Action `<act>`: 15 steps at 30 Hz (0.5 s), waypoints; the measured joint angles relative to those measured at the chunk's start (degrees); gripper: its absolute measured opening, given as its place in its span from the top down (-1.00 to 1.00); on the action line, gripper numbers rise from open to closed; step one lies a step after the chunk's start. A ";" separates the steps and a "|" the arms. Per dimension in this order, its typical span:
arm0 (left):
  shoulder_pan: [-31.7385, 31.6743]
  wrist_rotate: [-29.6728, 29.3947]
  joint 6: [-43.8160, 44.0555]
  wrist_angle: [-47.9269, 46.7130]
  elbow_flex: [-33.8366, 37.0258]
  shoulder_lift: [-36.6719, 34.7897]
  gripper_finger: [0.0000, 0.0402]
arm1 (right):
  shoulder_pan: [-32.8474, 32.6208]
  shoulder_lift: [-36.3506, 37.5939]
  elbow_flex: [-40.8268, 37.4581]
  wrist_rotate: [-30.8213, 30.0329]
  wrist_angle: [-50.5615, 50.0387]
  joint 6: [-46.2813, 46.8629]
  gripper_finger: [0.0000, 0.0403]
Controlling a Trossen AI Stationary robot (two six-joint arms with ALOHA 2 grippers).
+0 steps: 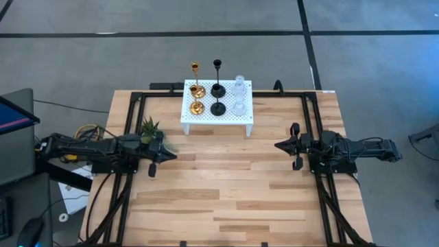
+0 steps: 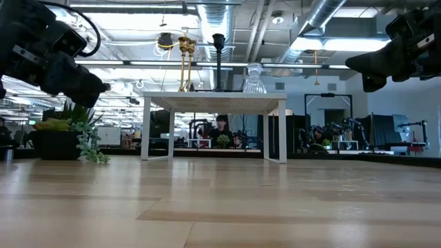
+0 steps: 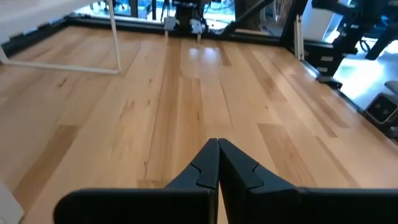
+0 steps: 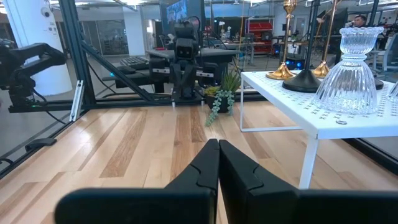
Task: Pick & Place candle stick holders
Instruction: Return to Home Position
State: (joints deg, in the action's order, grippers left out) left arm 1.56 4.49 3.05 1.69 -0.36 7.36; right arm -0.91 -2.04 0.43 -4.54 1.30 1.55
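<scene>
Wooden table planks fill the foreground at table height, and nothing of the task lies on them. Next in size are the 2 dark arms. They lie low and point inward, one on each side of the white shelf and both in front of it.

The left gripper sits to the left of the shelf and in front of it. Its fingers are pressed together on nothing. The right gripper sits to the right of the shelf and in front of it, its fingers likewise closed and empty. A small green plant stands left of the shelf, just beside the left arm.

All 6 candle stick holders stand upright on the shelf top, in 3 pairs running front to back:
- The 2 gold holders are at its left end.
- The 2 black holders are in its middle.
- The 2 glass holders are at its right end.

With every holder on the shelf and neither gripper carrying anything, the placing looks done, and the step in hand appears to be the retreat to rest. What remains, as I judge it, is for both arms to settle into their parked pose. That calls for keeping clear of the shelf legs and the plant, so that none of the thin stems gets knocked.
</scene>
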 joint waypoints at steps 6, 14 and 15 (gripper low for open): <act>-0.01 0.02 0.00 0.18 0.00 3.00 0.98 | 0.01 0.00 0.00 0.00 0.00 0.01 1.00; 0.00 0.02 0.00 0.79 0.00 6.63 0.98 | 0.00 0.00 0.00 0.01 0.01 0.01 1.00; -0.02 0.02 0.00 0.83 0.00 7.00 0.98 | 0.00 0.00 0.00 0.00 0.00 0.00 1.00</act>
State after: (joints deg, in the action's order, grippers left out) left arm 1.54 4.51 3.05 2.52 -0.36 14.35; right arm -0.91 -2.04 0.43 -4.54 1.30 1.54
